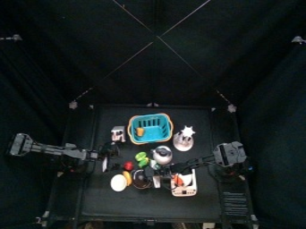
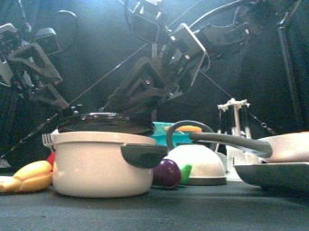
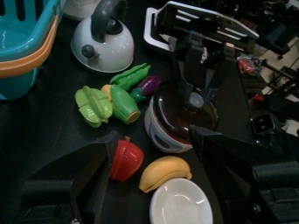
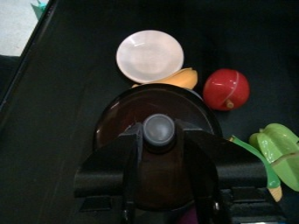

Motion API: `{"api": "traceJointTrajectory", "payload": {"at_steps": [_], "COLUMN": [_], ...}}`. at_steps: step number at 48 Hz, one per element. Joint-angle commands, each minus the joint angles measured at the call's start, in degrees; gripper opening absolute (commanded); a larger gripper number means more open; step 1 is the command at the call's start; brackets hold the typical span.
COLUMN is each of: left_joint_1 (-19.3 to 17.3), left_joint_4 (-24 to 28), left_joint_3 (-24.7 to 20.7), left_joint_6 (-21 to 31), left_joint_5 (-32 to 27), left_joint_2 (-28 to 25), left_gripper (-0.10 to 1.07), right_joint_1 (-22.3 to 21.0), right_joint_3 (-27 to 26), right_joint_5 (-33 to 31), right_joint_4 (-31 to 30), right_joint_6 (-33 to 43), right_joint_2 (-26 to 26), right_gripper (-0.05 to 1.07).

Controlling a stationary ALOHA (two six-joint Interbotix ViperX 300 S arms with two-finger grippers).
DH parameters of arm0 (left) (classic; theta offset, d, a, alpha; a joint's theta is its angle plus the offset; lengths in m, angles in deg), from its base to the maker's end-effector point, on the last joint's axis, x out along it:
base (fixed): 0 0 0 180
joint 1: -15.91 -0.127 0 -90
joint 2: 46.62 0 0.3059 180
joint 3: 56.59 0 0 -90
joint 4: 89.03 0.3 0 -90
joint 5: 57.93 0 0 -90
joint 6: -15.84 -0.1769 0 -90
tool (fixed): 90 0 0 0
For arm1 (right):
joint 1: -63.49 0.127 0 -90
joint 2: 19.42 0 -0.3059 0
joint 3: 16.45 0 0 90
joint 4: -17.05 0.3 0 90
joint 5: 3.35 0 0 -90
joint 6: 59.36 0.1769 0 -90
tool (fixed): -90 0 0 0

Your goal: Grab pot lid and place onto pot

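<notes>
well, through my right wrist view my right gripper [image 4: 158, 131] stands with its jaws apart, one on each side of the grey knob of the dark round glass lid [image 4: 187, 115]. neither jaw presses the knob. the lid already lies flat over the cream round pot [image 2: 103, 167], so i judge the placing step is at its end. what's left is to rise straight up without catching the knob.

only this view shows the gap between jaw and knob. it also shows the white round plate [image 4: 149, 54] and the red tomato-like toy [image 4: 226, 89] just beyond the lid.

across the table, the front view gives what the wrist cannot: the lid sits level on the pot's rim, not tilted.

from my left wrist view, my left gripper [image 3: 152, 162] rests with its jaws wide apart and empty, near the pot. my right arm comes down over the lid there.

from above, the pot is small among the toys. i cannot read the jaws there.
</notes>
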Motion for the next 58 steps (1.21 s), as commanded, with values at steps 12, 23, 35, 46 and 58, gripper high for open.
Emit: {"api": "traceJointTrajectory", "payload": {"at_steps": [12,23,35,46,58], "left_joint_1": [0.0,0.0,0.0,0.0,0.1], "left_joint_4": [0.0,0.0,0.0,0.0,0.0], "left_joint_3": [-0.7,-0.7,-0.8,-0.9,-0.8], "left_joint_6": [0.0,0.0,-0.1,-0.2,-0.1], "left_joint_5": [0.2,0.2,0.2,0.2,0.2], "left_joint_2": [-0.1,-0.1,-0.1,-0.1,-0.1], "left_gripper": [0.98,0.98,0.98,0.98,0.98], "right_joint_1": [0.1,0.1,0.1,0.1,0.1], "right_joint_3": [-1.0,-1.0,-1.0,-1.2,-1.0], "right_joint_5": [-0.2,-0.2,-0.4,-0.4,-0.1], "right_joint_4": [0.3,0.8,0.9,0.4,-1.1], "right_joint_6": [-0.1,0.1,-0.1,-0.3,-0.4], "right_joint_2": [-0.2,-0.2,-0.6,-1.6,-2.8], "right_gripper": [0.65,0.69,0.82,0.95,0.95]}}
